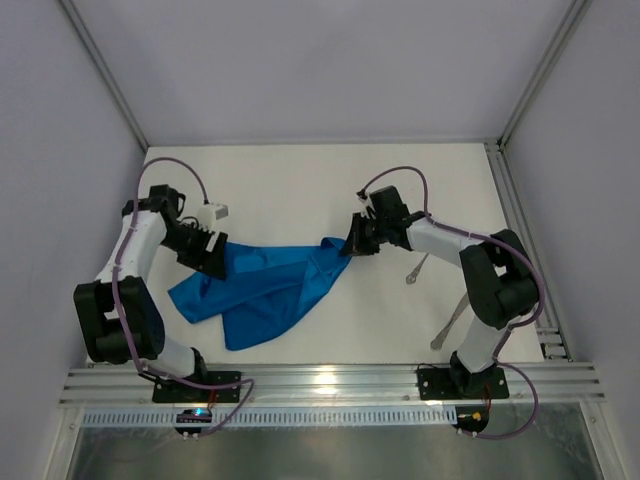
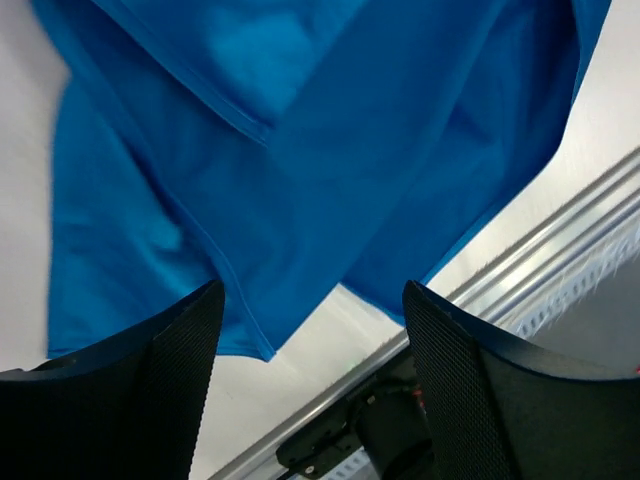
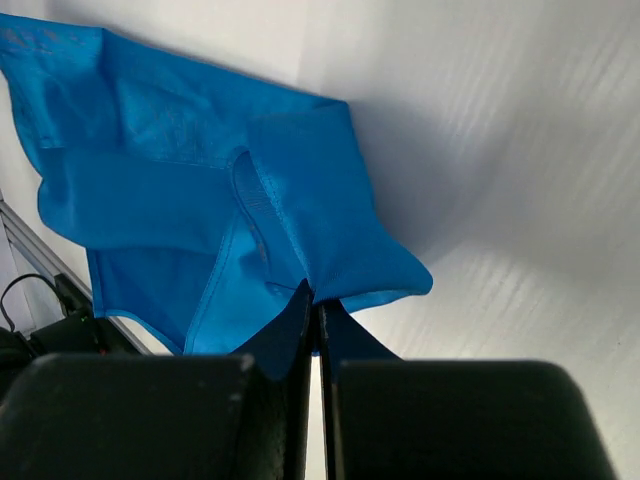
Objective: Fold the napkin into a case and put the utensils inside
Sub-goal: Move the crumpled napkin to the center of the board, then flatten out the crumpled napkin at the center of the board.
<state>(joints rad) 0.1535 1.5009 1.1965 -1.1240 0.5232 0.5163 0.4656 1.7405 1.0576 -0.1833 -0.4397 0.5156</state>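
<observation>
One napkin (image 1: 270, 288) lay crumpled centre-left on the worktop (image 1: 300, 190). The right pincer (image 1: 352, 247) was clamped on its right corner; the left pincer (image 1: 208, 258) stood wide at its left end. Two utensils (image 1: 417, 270) lay loose at right.

The napkin (image 1: 265, 285) is a bright, plain blue with no pattern, shading to a deeper blue in its folds, and its stitched hem is the same colour. The table (image 1: 300, 190) is white. The two utensils (image 1: 418, 268) are silver. The left arm (image 1: 135, 250) and right arm (image 1: 440, 238) are white with black joints and purple cables (image 1: 163, 161). The left gripper (image 2: 312, 295) has black fingers (image 2: 185, 355) with a fine dotted texture, while the right gripper (image 3: 316, 300) is plain black. The rail (image 1: 330, 382) is silvery metal, and the walls (image 1: 300, 60) are pale grey.
</observation>
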